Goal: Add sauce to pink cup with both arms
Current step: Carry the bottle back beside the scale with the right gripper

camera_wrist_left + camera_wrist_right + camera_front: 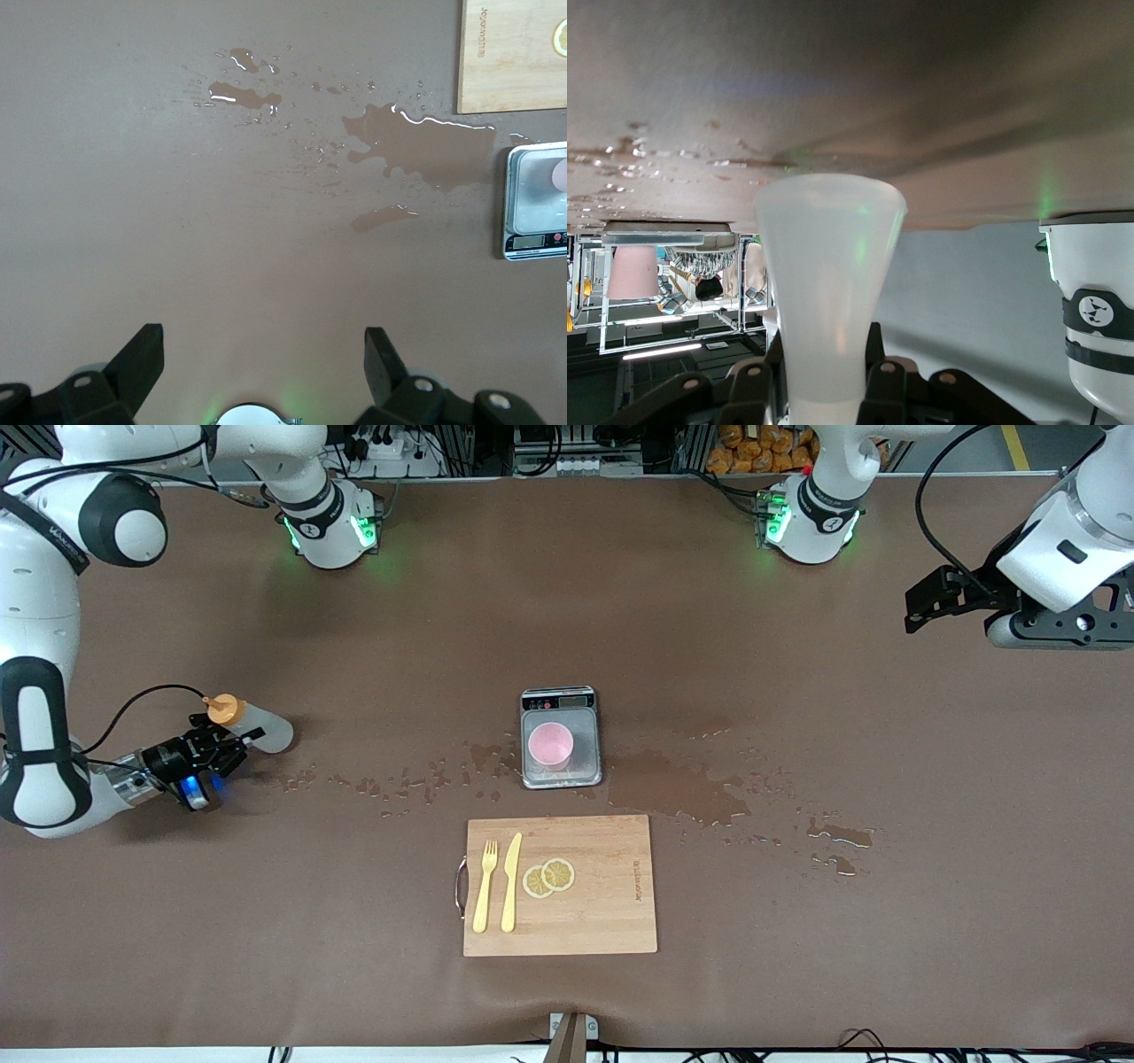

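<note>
Jaws first: we see the right gripper (215,751) clamped on the squeeze bottle (257,727), low at the right arm's end of the table. The left gripper (926,602) hangs with its fingers (142,359) spread wide and nothing between them, high over bare table at the left arm's end; that arm waits.

The bottle is held tilted, nearly upright. The orange cap (224,708) points up, and the rounded bottom (831,221) points down toward the table. In the right wrist view the translucent body fills the gap between the fingers, with the grip near the cap end.

The pink cup (551,744) stands upright on the grey scale (561,737) at mid-table, just farther from the front camera than the wooden cutting board (602,895). Spilled liquid (687,793) spreads over the table beside the scale.

The relation that matters: the cup lies well apart from the bottle, along the table's length toward the left arm's end. Bottle and cup sit about equally far from the front camera. The right arm is the nearer of the two and already carries the sauce. We judge the nozzle must swing round to face the cup and tip downward over its mouth.
</note>
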Available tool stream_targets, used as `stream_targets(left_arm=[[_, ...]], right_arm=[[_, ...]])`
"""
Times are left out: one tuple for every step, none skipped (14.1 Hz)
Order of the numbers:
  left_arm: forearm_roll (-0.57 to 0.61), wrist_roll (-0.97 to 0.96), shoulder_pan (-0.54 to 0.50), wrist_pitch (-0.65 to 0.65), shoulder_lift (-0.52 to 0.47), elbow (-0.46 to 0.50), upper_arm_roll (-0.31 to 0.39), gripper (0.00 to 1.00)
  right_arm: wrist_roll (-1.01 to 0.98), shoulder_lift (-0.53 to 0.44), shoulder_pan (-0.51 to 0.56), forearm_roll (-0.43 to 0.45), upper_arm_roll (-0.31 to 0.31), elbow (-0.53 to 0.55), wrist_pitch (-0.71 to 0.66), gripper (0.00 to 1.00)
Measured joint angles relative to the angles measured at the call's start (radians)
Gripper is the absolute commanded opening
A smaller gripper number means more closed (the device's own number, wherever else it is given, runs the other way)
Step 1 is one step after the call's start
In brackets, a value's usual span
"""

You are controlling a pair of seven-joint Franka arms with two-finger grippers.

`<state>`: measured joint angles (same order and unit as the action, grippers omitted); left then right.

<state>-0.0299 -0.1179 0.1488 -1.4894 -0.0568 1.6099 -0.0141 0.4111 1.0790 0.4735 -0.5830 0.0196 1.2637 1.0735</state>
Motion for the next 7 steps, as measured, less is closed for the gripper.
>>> stream_targets(left_arm=[[0.000, 0.000, -0.003, 0.000, 0.000, 0.000, 0.000, 1.00], [0.000, 0.000, -0.005, 0.000, 0.001, 0.000, 0.000, 1.00], [0.000, 0.002, -0.006, 0.000, 0.001, 0.000, 0.000, 1.00], [0.000, 0.007, -0.007, 0.000, 0.001, 0.000, 0.001, 1.00], [0.000, 0.011, -0.007, 0.000, 0.001, 0.000, 0.001, 1.00], [0.000, 0.014, -0.007, 0.000, 0.001, 0.000, 0.001, 1.00], [0.000, 0.016, -0.007, 0.000, 0.001, 0.000, 0.001, 1.00]], right_arm=[[-0.001, 0.002, -0.001, 0.000, 0.002, 0.007, 0.008, 0.33], [-0.001, 0.002, -0.002, 0.000, 0.005, 0.008, 0.008, 0.50], [-0.001, 0.002, -0.005, 0.000, 0.006, 0.008, 0.010, 0.62], [-0.001, 0.002, -0.008, 0.000, 0.008, 0.008, 0.010, 0.71], [-0.001, 0.002, -0.011, 0.000, 0.009, 0.008, 0.011, 0.82], [-0.001, 0.002, -0.014, 0.001, 0.009, 0.007, 0.016, 0.87], [0.000, 0.001, -0.015, 0.003, 0.009, 0.004, 0.022, 0.92]])
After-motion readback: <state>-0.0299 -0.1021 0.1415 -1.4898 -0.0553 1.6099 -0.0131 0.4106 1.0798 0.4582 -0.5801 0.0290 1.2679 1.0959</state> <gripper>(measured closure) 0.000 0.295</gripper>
